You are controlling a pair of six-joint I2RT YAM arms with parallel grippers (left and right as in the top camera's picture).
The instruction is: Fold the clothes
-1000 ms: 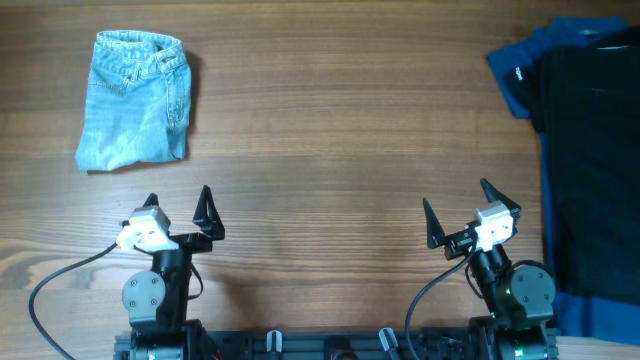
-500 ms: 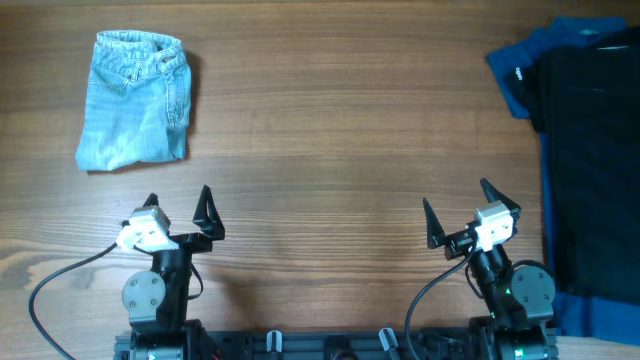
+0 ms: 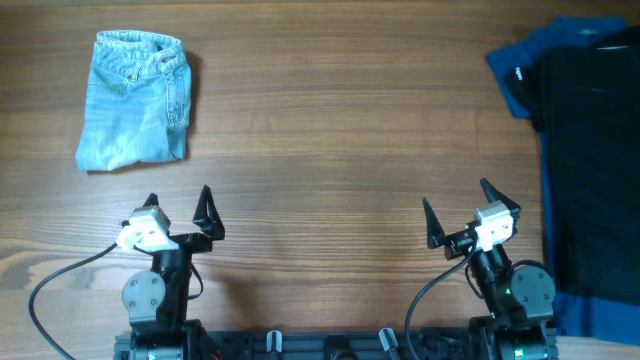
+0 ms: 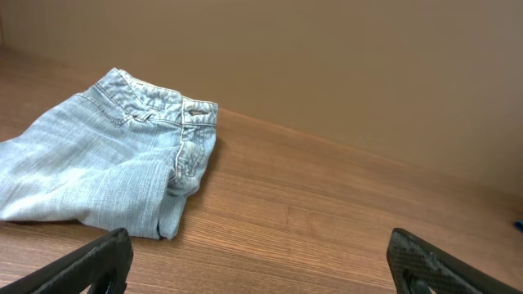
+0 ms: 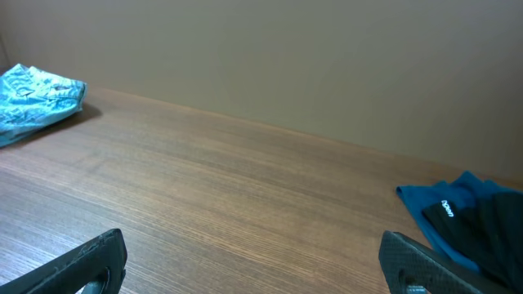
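Matte black garment (image 3: 595,170) lies flat at the table's right edge, overlapping a dark blue garment (image 3: 518,70). Folded, faded light-blue denim (image 3: 135,100) sits far left. Wood-grain table (image 3: 330,130). Left gripper (image 3: 178,197) and right gripper (image 3: 455,195) have their pointed black fingers spread wide, holding nothing.

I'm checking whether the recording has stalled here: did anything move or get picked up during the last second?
Nothing visibly changed. The left gripper and the right gripper are both open and holding nothing, just as before. The folded denim lies at the far left. The black garment lies over the blue garment at the right. None of them has shifted.
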